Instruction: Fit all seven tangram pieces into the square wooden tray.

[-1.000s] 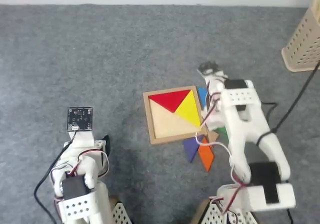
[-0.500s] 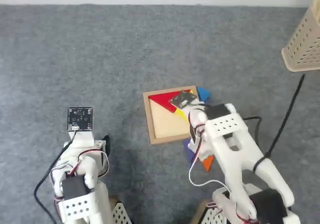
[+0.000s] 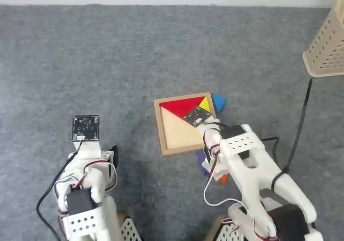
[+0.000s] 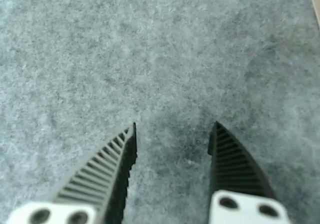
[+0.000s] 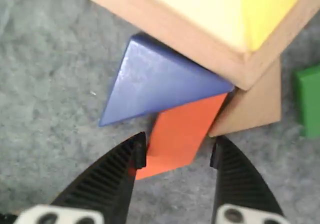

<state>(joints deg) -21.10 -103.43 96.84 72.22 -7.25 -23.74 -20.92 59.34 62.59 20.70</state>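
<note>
High view: the square wooden tray (image 3: pixel 160 130) lies mid-table holding a red piece (image 3: pixel 181 107) and a yellow piece (image 3: pixel 206 102), the right arm (image 3: pixel 244 144) stooped over its near corner. Left wrist view: the left gripper (image 4: pixel 175 129) hangs spread wide over bare grey carpet (image 4: pixel 150 44), well apart from the tray. Right wrist view: the right gripper (image 5: pixel 179 140), fingers wide and empty, straddles the orange piece (image 5: pixel 186 118) lying just outside the tray's corner beside a purple triangle (image 5: pixel 150 86); picking it up appears to be the step in hand, and the next move likely calls for lowering, closing and lifting it into the tray.
</note>
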